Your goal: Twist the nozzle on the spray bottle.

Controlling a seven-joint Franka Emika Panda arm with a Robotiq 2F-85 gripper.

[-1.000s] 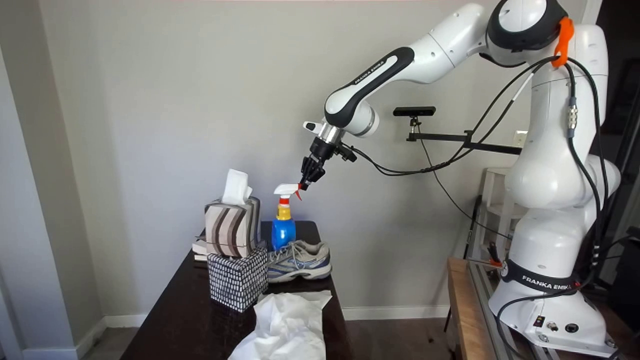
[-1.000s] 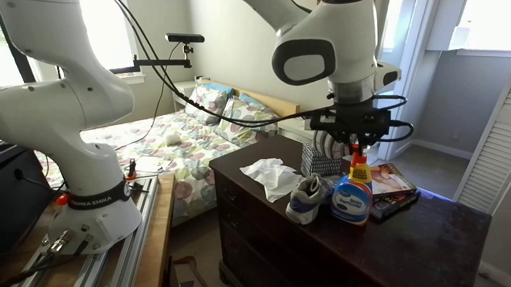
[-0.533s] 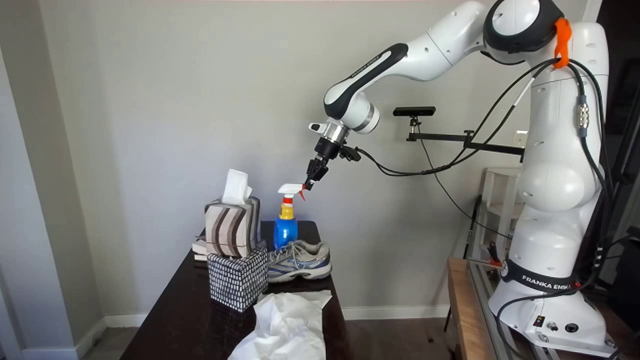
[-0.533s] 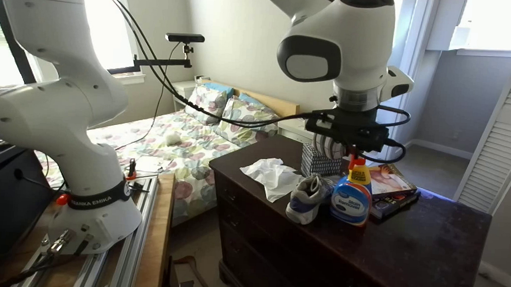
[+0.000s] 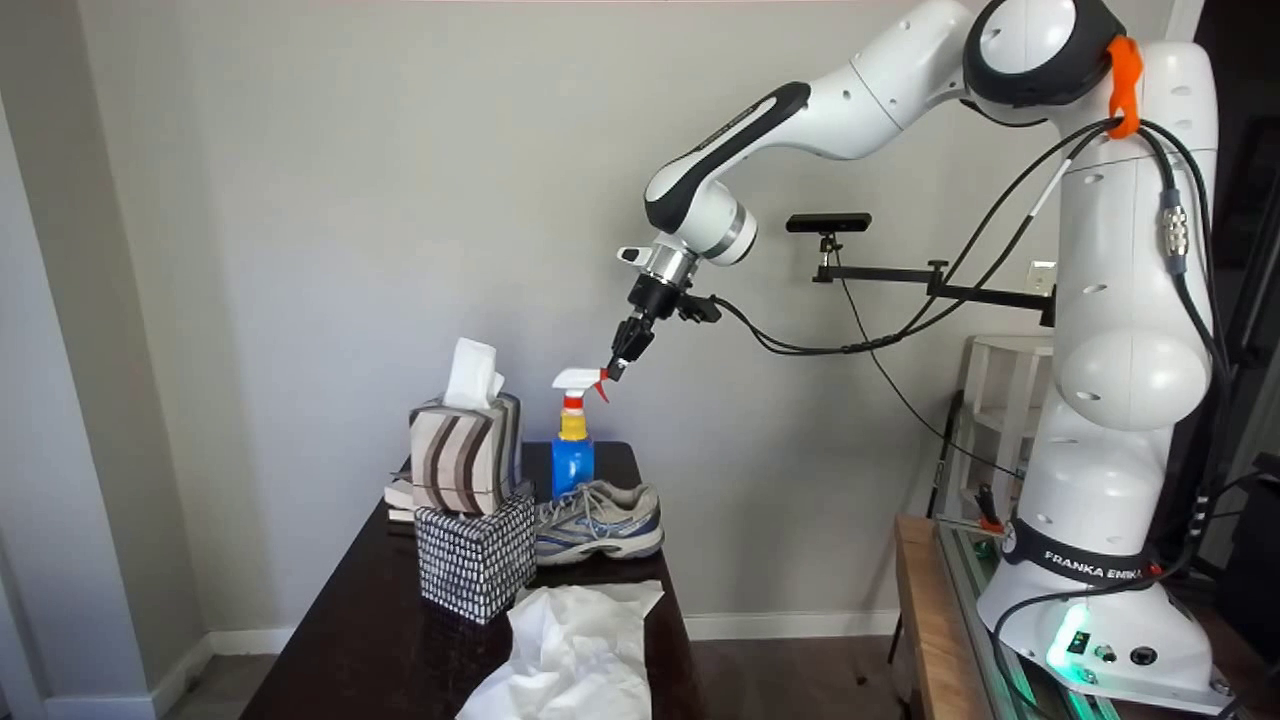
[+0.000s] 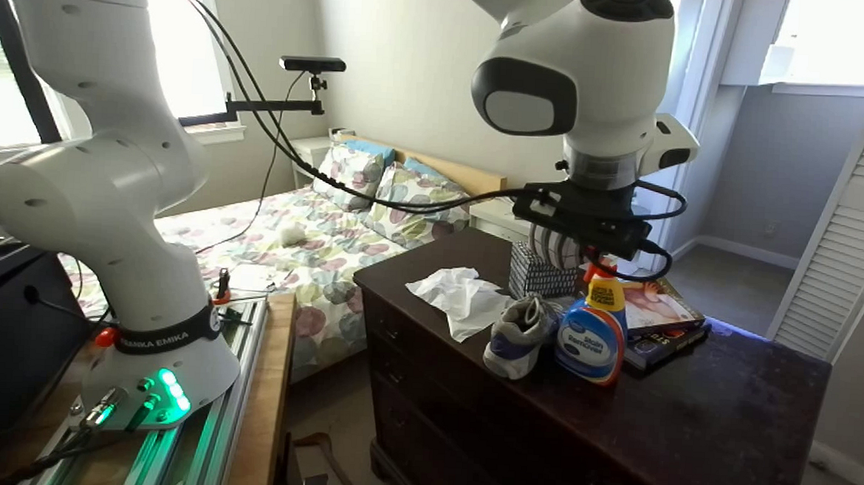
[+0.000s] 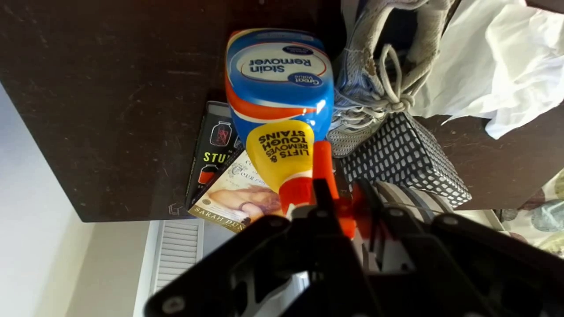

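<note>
Spray bottle (image 6: 591, 339) is up on the dark counter (image 6: 702, 441), pretty much upright, with a laced sneaker (image 6: 519, 341) sitting just beside it. The claw (image 5: 615, 372) is right up at the white sprayer head (image 5: 575, 379), and from the wrist view its two black fingers (image 7: 326, 204) look pinched in on the little red-orange nozzle (image 7: 346, 214), one on each side. The red trigger (image 5: 602, 393) hangs just below that. Two overlapping books (image 6: 658, 310) lie near the bottle too, and a striped tissue box (image 5: 460, 455) sits on top of a black-and-white patterned box (image 5: 475, 562). There's a crumpled white sheet (image 5: 580, 650) near those boxes. Lights (image 6: 174, 390) on the arm's base (image 6: 209, 380) are glowing green btw.
</note>
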